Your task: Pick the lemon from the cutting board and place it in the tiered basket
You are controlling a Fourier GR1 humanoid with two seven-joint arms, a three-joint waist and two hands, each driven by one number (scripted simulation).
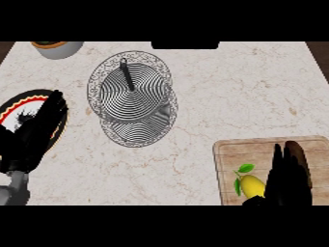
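A yellow lemon with green leaves lies on the wooden cutting board at the lower right. My right hand stands just to the right of the lemon, fingers straight and pointing away, touching or nearly touching its side. The wire tiered basket sits near the counter's middle, its central post upright, nothing in it. My left hand rests open at the left, fingers up.
A black plate with a red and yellow rim lies under the left hand. A grey bowl stands at the back left. A dark object sits at the back edge.
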